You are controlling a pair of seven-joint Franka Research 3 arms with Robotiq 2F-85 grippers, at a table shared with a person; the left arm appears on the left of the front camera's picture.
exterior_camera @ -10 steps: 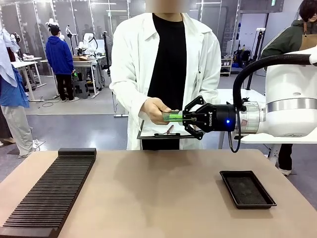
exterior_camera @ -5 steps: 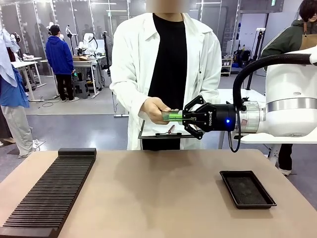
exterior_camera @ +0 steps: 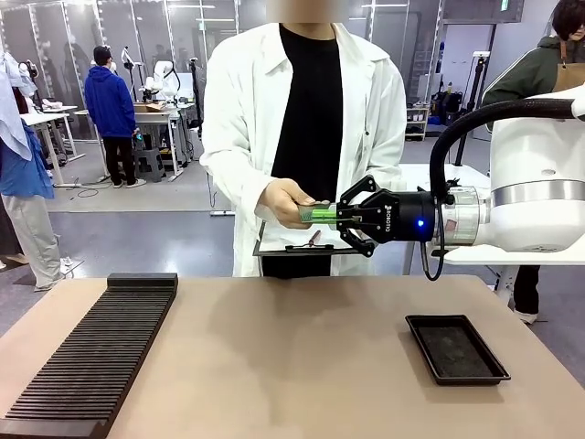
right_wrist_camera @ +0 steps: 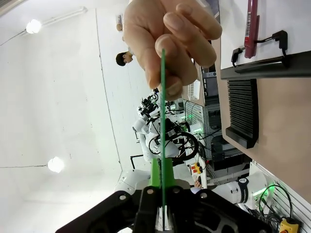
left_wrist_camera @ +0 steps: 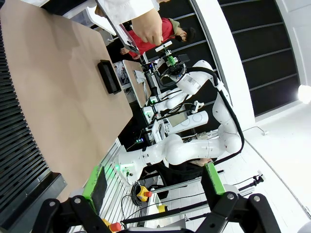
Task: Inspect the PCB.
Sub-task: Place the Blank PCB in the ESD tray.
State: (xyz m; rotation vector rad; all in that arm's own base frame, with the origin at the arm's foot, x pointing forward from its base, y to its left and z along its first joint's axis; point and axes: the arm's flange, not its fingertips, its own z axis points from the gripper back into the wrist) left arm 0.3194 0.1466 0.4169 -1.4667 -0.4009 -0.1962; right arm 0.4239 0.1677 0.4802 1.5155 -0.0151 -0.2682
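The PCB (exterior_camera: 317, 215) is a thin green board held level above the table's far edge. My right gripper (exterior_camera: 338, 217) is shut on its near end, and the person's hand (exterior_camera: 285, 201) pinches its far end. The right wrist view shows the PCB (right_wrist_camera: 162, 121) edge-on as a thin green line. It runs from my right gripper (right_wrist_camera: 163, 199) up to the person's fingers (right_wrist_camera: 171, 43). My left gripper (left_wrist_camera: 155, 182) is open above the table's left side, with nothing between its green pads (left_wrist_camera: 98, 180).
A black shallow tray (exterior_camera: 455, 347) lies on the table at the right. A black ridged rack (exterior_camera: 96, 352) takes up the left side. The person in a white coat holds a clipboard (exterior_camera: 302, 247) with a pen just beyond the far edge.
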